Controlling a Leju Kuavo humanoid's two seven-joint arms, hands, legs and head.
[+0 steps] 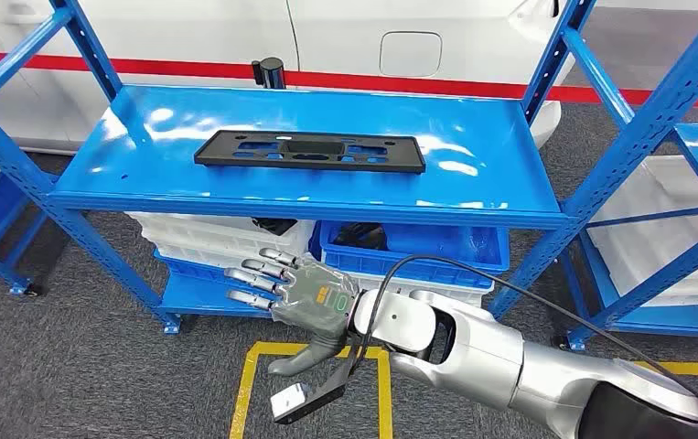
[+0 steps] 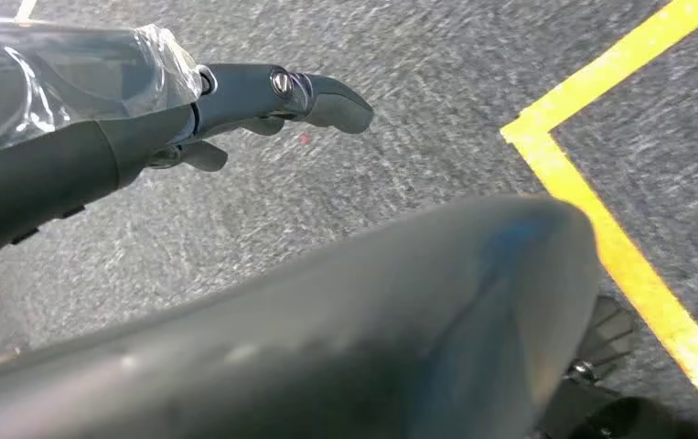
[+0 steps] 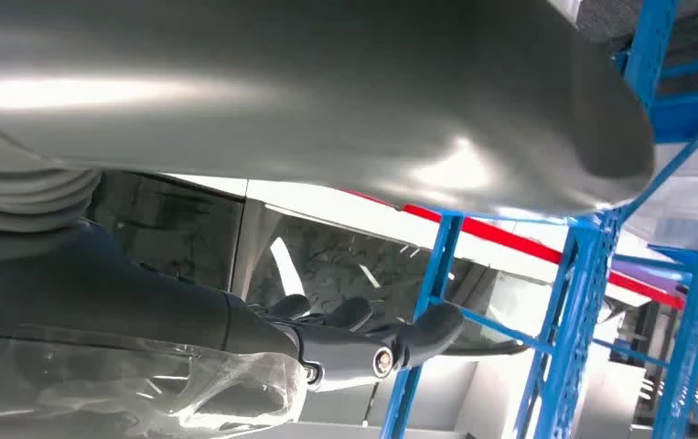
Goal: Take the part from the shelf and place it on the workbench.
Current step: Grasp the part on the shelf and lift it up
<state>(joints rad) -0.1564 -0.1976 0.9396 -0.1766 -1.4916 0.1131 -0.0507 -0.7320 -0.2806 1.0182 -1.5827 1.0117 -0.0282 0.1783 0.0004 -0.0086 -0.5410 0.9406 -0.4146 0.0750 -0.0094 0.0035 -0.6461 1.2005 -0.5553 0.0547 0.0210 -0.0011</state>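
Note:
The part (image 1: 308, 151) is a long flat black plate with cut-outs, lying flat on the top board of the blue shelf (image 1: 473, 197), near its middle. My right hand (image 1: 295, 297) hangs in front of the shelf and below that board, fingers spread toward the left, holding nothing. It is well short of the part. In the right wrist view the right hand (image 3: 354, 343) shows dark fingers stretched out against blue uprights. My left hand (image 2: 235, 101) hangs over grey carpet with a finger straight out and nothing in it.
Under the top board sit a blue bin (image 1: 418, 251) and white bins (image 1: 208, 238). A second blue rack (image 1: 692, 183) stands to the right. Yellow floor tape (image 1: 249, 384) marks a square below my hand. A white car body (image 1: 372, 37) is behind the shelf.

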